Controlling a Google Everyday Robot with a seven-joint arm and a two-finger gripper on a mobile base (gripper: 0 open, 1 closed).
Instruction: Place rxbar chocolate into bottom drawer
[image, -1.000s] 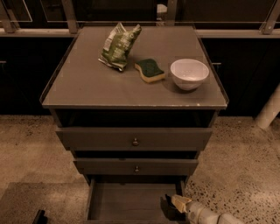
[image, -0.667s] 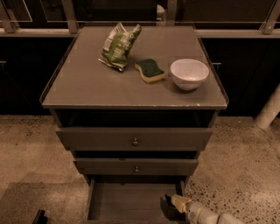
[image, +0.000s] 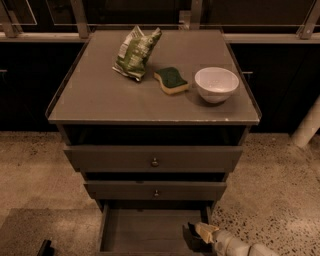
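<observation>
The bottom drawer (image: 145, 231) is pulled open at the foot of the grey cabinet, and its plain inner floor shows. My gripper (image: 196, 235) reaches in from the lower right, low over the drawer's right front corner, on a pale arm (image: 230, 245). A dark shape sits at the gripper's tip, inside the drawer. I cannot tell whether it is the black rxbar chocolate or part of the gripper. No rxbar shows on the cabinet top or elsewhere on the drawer floor.
On the cabinet top (image: 100, 100) stand a green snack bag (image: 135, 52), a green-and-yellow sponge (image: 171, 80) and a white bowl (image: 216, 84). The two upper drawers (image: 155, 159) with round knobs are nearly closed. Speckled floor lies on both sides, and a white post (image: 307, 125) stands at the right.
</observation>
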